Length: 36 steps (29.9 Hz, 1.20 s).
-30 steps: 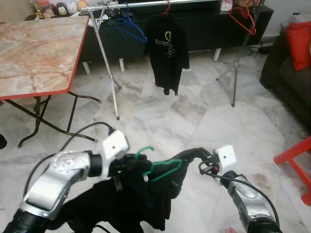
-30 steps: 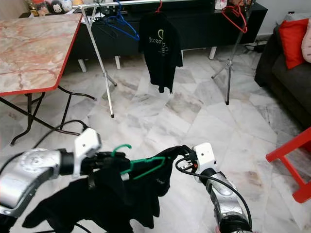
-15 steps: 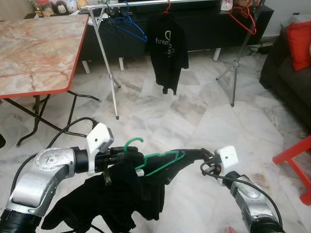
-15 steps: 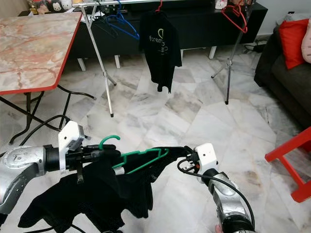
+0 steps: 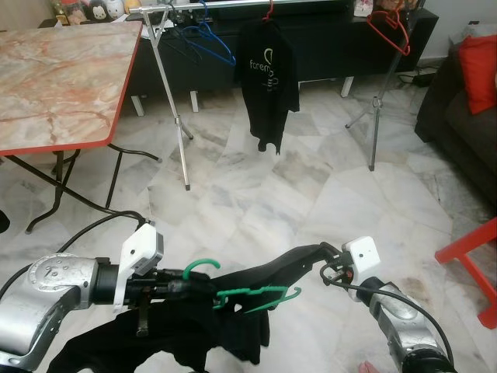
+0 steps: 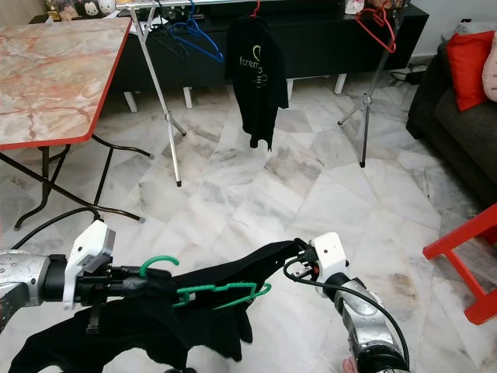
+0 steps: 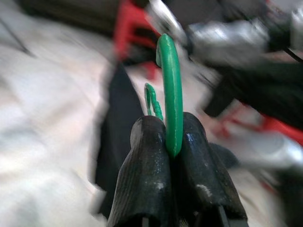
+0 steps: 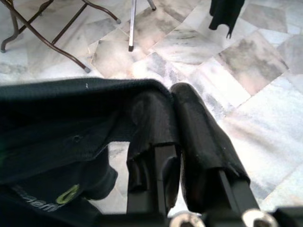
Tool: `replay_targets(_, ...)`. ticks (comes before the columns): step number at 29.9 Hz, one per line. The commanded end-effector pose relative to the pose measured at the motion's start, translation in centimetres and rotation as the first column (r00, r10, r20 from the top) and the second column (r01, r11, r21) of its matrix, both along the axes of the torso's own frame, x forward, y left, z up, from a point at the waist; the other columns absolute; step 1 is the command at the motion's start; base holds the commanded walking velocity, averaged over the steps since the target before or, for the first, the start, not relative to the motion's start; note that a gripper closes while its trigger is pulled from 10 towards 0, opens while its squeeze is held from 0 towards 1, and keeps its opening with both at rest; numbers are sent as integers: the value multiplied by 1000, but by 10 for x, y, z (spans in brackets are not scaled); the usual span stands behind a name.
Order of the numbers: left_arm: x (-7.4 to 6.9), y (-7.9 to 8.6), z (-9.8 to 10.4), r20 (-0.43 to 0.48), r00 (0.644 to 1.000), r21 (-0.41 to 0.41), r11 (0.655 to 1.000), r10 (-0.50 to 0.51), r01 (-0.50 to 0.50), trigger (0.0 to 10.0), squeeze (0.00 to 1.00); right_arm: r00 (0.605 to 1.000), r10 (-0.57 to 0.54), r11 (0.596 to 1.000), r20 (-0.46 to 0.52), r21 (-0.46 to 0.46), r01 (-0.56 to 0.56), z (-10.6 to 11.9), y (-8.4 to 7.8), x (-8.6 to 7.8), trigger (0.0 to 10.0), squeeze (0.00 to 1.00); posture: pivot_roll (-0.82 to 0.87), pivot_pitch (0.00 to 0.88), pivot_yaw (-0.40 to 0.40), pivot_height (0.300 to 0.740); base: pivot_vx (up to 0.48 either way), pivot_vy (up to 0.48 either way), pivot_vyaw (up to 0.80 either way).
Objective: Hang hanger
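A red-edged folding table with a marbled pink top (image 5: 62,78) stands at the far left of a room floored in pale marble tiles (image 5: 311,179). Low in front of the robot, the left gripper (image 7: 171,151) is clamped on the hook of a green plastic hanger (image 5: 252,296), its two black fingers (image 7: 144,175) pressed tight against either side of the green curve. The hanger lies roughly level between the two arms, well short of the rail, threaded into a black T-shirt (image 5: 210,326) that sags beneath it. To the right, the right gripper (image 8: 170,118) pinches the edge of that same black cloth, pulling it taut. Beyond them, a silver garment rail on tripod legs (image 5: 175,93) carries blue wire hangers (image 5: 210,39), a hanging black shirt with a pale green logo (image 5: 268,74) and a red hanger (image 5: 388,31). A red cushion (image 5: 477,70) rests on a dark sofa (image 5: 458,116) at far right.
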<state>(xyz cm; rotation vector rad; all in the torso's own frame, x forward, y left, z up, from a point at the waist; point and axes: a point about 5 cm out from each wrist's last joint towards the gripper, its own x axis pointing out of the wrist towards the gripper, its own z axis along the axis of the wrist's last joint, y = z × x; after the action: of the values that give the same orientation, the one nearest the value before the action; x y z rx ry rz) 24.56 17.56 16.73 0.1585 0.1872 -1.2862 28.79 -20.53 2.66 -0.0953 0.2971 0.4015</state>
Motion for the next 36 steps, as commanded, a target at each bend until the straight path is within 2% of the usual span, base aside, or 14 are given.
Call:
replay_targets(1, 18, 12, 16, 109, 982, -46, 988, 155, -151, 10000, 0, 1000, -21, 1000, 4, -3, 21, 1, -4, 0, 0, 0, -43, 105, 1, 740, 0, 0, 0)
replay_targets(8, 19, 13, 21, 90, 980, -99, 981, 178, -169, 10000, 0, 1000, -28, 1000, -13, 5, 28, -5, -1, -3, 0, 0, -42, 103, 3, 740, 0, 0, 0)
replay_targets(11, 24, 11, 19, 77, 970, -142, 966, 230, -218, 10000, 0, 999, -30, 999, -20, 11, 30, -7, 1, -4, 0, 0, -40, 102, 3, 740, 0, 0, 0)
replay_targets(14, 31, 0, 22, 40, 957, -264, 926, 288, -268, 10000, 0, 999, -30, 999, -32, 21, 31, -10, 6, -5, 0, 0, -37, 97, 4, 740, 0, 0, 0)
replay_targets(16, 36, -15, 25, -14, 947, -385, 872, 321, -301, 10000, 0, 999, -27, 999, -42, 31, 28, -13, 10, -5, 0, 0, -32, 92, 2, 740, 0, 0, 0)
replay_targets(19, 40, -30, 29, -63, 940, -488, 811, 336, -323, 10000, 0, 999, -17, 999, -45, 45, 19, -14, 15, -5, 0, 0, -33, 88, 2, 740, 0, 0, 0)
replay_targets(22, 46, -46, 34, -121, 924, -582, 728, 362, -362, 10000, 0, 999, -11, 998, -41, 55, 14, -13, 19, -5, 0, 0, -33, 88, 2, 740, 0, 0, 0)
replay_targets(24, 50, -57, 37, -135, 903, -613, 682, 407, -399, 10000, 0, 999, -6, 998, -39, 66, 8, -13, 21, -4, 0, 0, -41, 79, 4, 740, 0, 0, 0)
replay_targets(28, 54, -66, 40, -144, 887, -623, 656, 439, -426, 10000, 0, 999, 1, 997, -39, 74, 2, -13, 22, -4, 0, 0, -43, 74, 5, 740, 0, 0, 0)
replay_targets(32, 63, -74, 46, -148, 809, -631, 575, 569, -521, 10000, 0, 999, 22, 996, -43, 89, -18, -14, 25, -5, 0, 0, -40, 74, 7, 740, 0, 0, 0)
replay_targets(33, 67, -73, 49, -134, 765, -635, 538, 630, -555, 10000, 0, 998, 31, 995, -47, 98, -27, -15, 27, -6, 0, 0, -39, 76, 7, 740, 0, 0, 0)
replay_targets(34, 67, -73, 49, -134, 765, -635, 538, 630, -555, 10000, 0, 998, 31, 995, -47, 98, -27, -15, 27, -6, 0, 0, -39, 76, 7, 740, 0, 0, 0)
replay_targets(35, 73, -66, 55, -124, 673, -658, 447, 729, -606, 10000, 0, 997, 54, 993, -55, 107, -48, -17, 32, -7, 0, 0, -38, 80, 5, 740, 0, 0, 0)
replay_targets(36, 75, -64, 58, -127, 639, -668, 411, 758, -620, 10000, 0, 996, 63, 992, -58, 110, -56, -17, 34, -8, 0, 0, -35, 80, 5, 740, 0, 0, 0)
